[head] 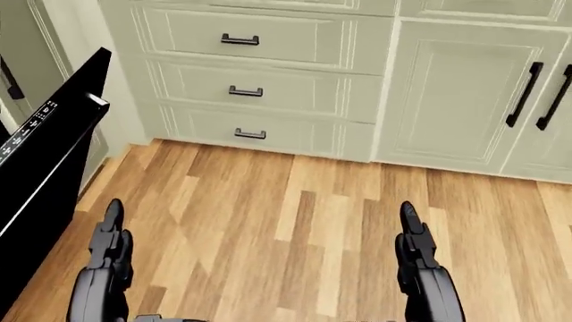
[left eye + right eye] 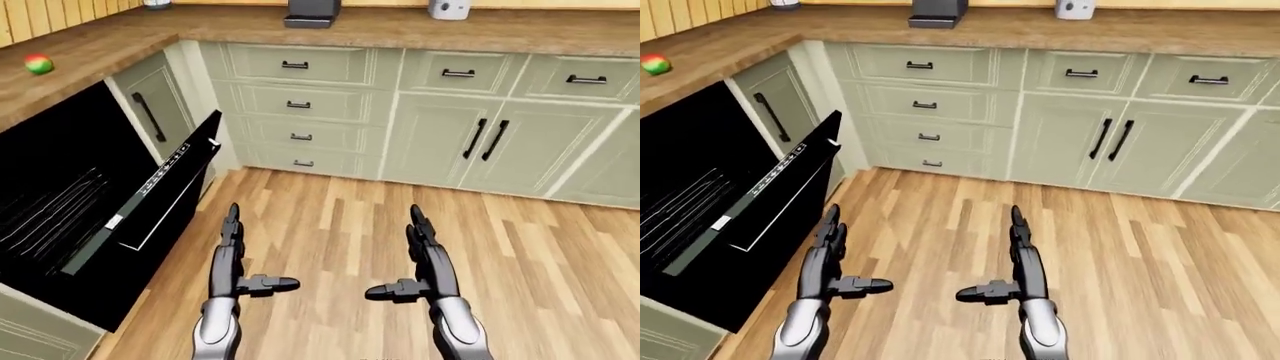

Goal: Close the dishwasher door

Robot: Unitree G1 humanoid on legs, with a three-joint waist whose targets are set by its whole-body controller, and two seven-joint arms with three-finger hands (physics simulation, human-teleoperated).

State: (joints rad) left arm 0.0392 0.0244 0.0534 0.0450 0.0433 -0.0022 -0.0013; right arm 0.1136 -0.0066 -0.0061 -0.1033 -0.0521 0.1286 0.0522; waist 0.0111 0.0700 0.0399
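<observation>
While the dishwasher door [image 2: 150,196] hangs ajar at left, left hand [image 2: 232,259] and right hand [image 2: 425,259] hover with fingers spread over bare floor [image 2: 540,270], drawers [image 2: 298,105] beyond.

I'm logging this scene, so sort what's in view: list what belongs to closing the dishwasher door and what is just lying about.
Belongs to the job:
- dishwasher door, hanging open at the left
- left hand, fingers open, holding nothing
- right hand, fingers open, holding nothing

Just lying about:
- red-and-green ball on the counter
- dark appliance
- white appliance
</observation>
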